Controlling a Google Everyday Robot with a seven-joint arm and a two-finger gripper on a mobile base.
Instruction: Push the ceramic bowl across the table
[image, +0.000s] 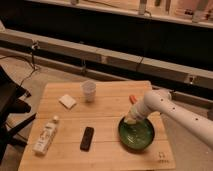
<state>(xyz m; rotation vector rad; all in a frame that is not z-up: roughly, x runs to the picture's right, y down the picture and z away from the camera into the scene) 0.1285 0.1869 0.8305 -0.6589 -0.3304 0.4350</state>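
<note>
The ceramic bowl is wide, round and glossy dark green with a lighter shiny inside. It sits on the light wooden slatted table, near the front right, left of a small dark mark. My white arm comes in from the right and bends down to the bowl. My gripper is at the bowl's far left rim, reaching into or onto it.
A small white cup stands at the table's back middle. A white packet lies left of it. A white bottle lies at the front left. A dark remote-like object lies at front centre. An orange item shows behind the arm.
</note>
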